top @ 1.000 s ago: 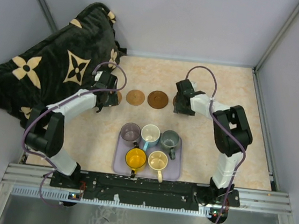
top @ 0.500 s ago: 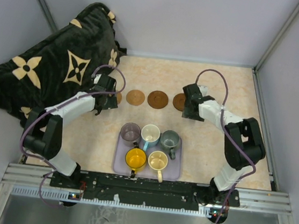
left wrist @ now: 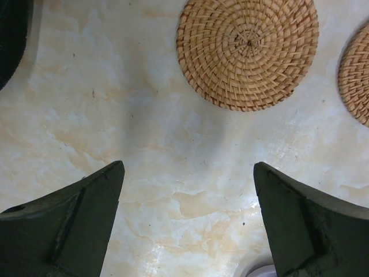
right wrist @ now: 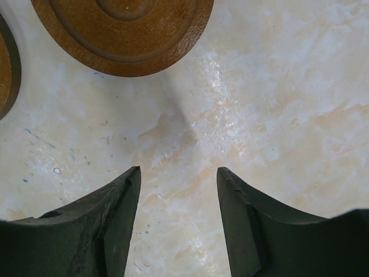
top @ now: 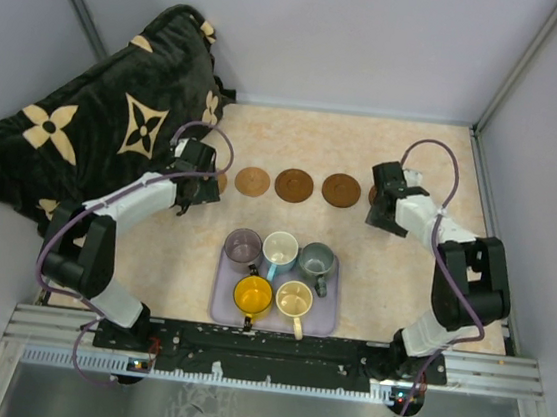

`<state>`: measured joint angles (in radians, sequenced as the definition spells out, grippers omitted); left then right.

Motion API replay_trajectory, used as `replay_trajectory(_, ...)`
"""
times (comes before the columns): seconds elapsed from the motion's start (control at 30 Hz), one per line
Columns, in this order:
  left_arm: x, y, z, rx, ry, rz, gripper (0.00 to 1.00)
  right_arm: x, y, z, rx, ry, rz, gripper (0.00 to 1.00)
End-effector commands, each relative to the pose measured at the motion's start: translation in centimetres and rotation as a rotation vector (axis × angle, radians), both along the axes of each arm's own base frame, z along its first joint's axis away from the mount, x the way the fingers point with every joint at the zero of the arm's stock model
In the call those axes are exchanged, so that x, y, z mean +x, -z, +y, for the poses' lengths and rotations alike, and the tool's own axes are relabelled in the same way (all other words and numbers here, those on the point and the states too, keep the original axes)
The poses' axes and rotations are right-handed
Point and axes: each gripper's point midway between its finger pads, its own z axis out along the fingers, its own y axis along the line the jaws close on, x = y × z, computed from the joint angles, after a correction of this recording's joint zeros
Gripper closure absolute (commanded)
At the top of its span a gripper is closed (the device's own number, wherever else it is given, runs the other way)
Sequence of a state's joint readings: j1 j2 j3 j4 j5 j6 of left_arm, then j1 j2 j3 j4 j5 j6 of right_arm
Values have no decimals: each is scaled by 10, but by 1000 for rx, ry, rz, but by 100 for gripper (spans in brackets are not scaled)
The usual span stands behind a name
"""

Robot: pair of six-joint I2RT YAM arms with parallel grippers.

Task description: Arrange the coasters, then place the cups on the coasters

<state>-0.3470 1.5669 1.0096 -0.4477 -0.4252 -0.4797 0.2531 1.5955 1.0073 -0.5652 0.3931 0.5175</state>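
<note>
A row of coasters lies across the table: a light tan one (top: pixel 251 181) and two dark brown ones (top: pixel 294 184) (top: pixel 341 190). Slivers of two more coasters show at my left gripper (top: pixel 198 187) and my right gripper (top: pixel 381 205). In the left wrist view a woven tan coaster (left wrist: pixel 248 52) lies ahead of my open left gripper (left wrist: pixel 188 167), with another (left wrist: pixel 357 81) at the right edge. My right gripper (right wrist: pixel 179 173) is open over bare table, a dark brown coaster (right wrist: pixel 124 32) just ahead of it. The purple (top: pixel 243 248), white (top: pixel 280 250), grey-green (top: pixel 316 261), yellow (top: pixel 253 293) and cream (top: pixel 294 298) cups stand together.
The cups stand on a lavender tray (top: pixel 321 319) near the front middle. A dark blanket with tan flower shapes (top: pixel 96 132) is heaped at the back left. Metal frame posts and grey walls close in the table.
My right gripper has moved to the right along the row, uncovering a dark brown coaster that it hid a second ago. The left arm has hardly moved.
</note>
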Motion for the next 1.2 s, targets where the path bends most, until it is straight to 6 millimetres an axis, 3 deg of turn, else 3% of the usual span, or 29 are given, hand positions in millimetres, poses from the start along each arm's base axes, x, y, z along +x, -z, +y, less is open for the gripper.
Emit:
replay_trajectory(0.0, 0, -2, -5, -30, -4, -20, 1, 6, -28, -5, -14, 11, -89, 43)
replay_trajectory(0.27, 8, 6, -7, -25, -14, 2, 1, -1, -70, -15, -23, 26, -216, 40)
replay_trajectory(0.5, 44, -15, -30, 20, 57, -93, 1, -6, -103, -19, -7, 26, -348, 29)
replay_trajectory(0.57, 57, -21, -37, 52, 68, -116, 1, -6, -107, -19, -4, 27, -361, 28)
replay_trajectory(0.73, 80, -10, -47, 116, 100, -100, 1, -5, -110, -16, 13, 23, -373, 28)
replay_trajectory(0.97, 104, -1, -56, 171, 156, -89, 1, -7, -116, -12, 42, 17, -394, 28)
replay_trajectory(1.17, 120, -7, -71, 182, 220, -118, 1, -7, -116, -8, 70, 14, -402, 28)
